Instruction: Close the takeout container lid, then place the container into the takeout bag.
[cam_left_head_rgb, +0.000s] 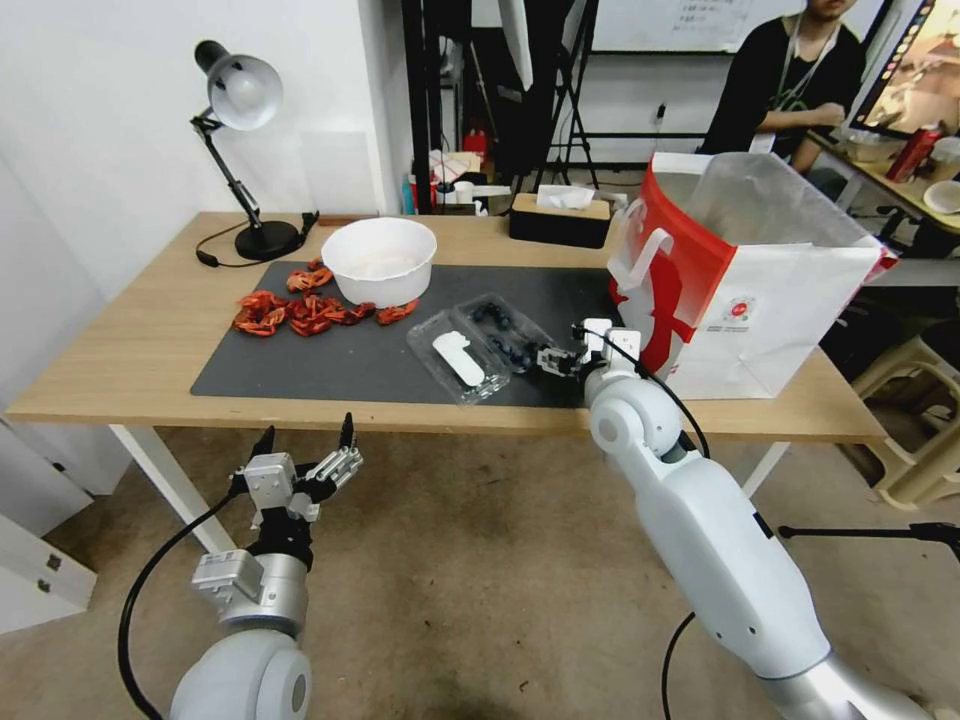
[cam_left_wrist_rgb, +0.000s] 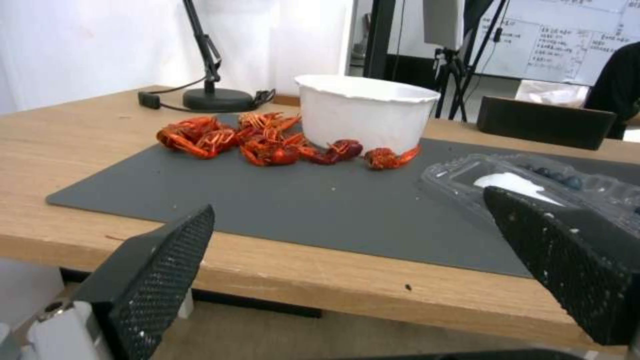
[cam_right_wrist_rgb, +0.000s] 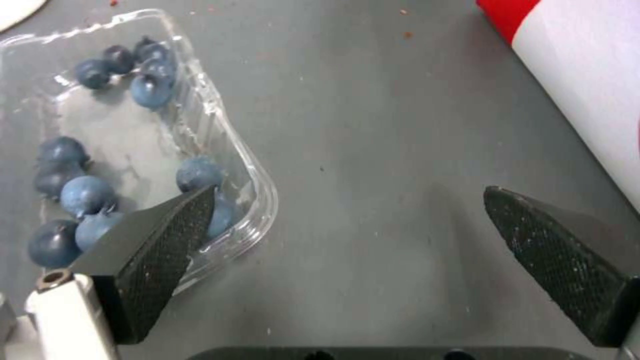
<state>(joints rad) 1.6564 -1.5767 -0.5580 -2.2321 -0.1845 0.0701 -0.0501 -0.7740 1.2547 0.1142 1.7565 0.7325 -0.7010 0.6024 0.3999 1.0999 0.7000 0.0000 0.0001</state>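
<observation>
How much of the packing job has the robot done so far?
Nothing is finished yet. The takeout container lies open on the grey mat, its lid flat beside the blueberries. The right gripper hangs open by its edge; the left gripper waits in front of the table. Closing and bagging in the takeout bag remain.

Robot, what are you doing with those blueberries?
The robot is packing a takeout order. The clear takeout container of blueberries lies open on the dark mat, its labelled lid folded flat. The right pincer is open, down at the mat beside the container's berry half, between it and the red-and-white takeout bag. The left pincer is open too, in front of the table's front edge. Nothing is in the bag yet.
</observation>
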